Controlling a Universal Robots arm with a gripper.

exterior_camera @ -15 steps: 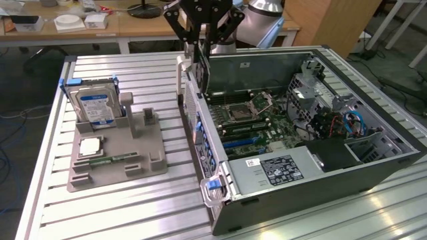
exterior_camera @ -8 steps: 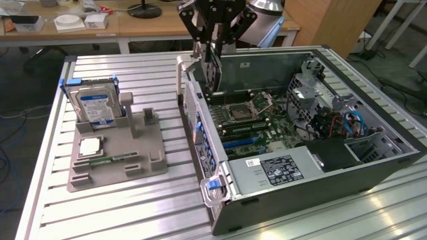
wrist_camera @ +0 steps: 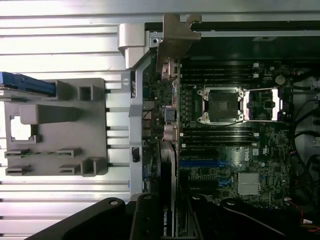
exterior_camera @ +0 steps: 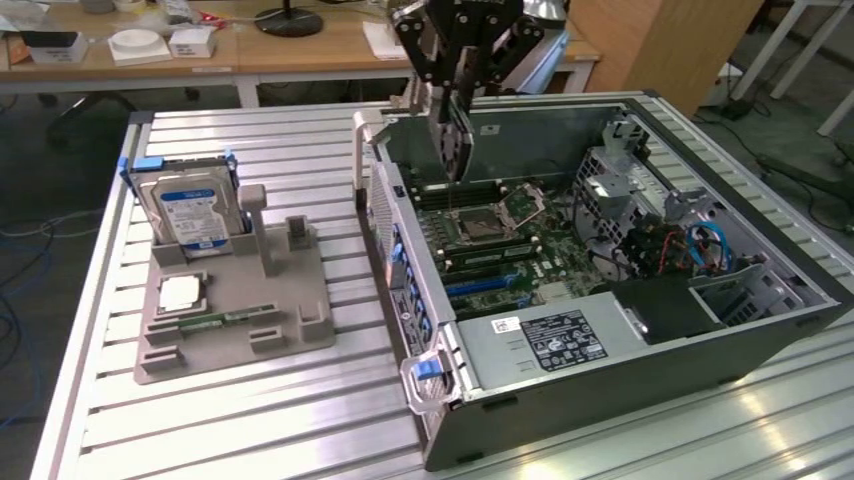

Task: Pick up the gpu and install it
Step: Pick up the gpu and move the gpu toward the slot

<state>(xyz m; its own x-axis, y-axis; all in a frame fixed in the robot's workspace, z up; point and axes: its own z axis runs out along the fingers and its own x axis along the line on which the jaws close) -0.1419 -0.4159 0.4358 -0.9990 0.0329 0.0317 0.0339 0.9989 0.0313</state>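
The gpu point(exterior_camera: 455, 135), a thin dark card with a grey metal end bracket point(wrist_camera: 174, 37), hangs upright on its edge over the open computer case point(exterior_camera: 694, 345). My gripper point(exterior_camera: 458, 85) is shut on the card's upper part, a finger on each side. In the wrist view the card runs edge-on from the gripper point(wrist_camera: 170, 217) towards the case's rear wall, over the motherboard point(wrist_camera: 225, 150). Its lower edge is above the board, near the processor socket point(exterior_camera: 477, 225) and apart from the blue slots point(exterior_camera: 487, 286).
A grey holder tray point(exterior_camera: 227, 310) lies at the exterior view's left of the case, with a blue-labelled hard drive point(exterior_camera: 191, 210) standing in it, a processor chip point(exterior_camera: 180, 293) and a green memory stick point(exterior_camera: 234, 318). Cables and a drive cage point(exterior_camera: 667, 240) fill the case's other end.
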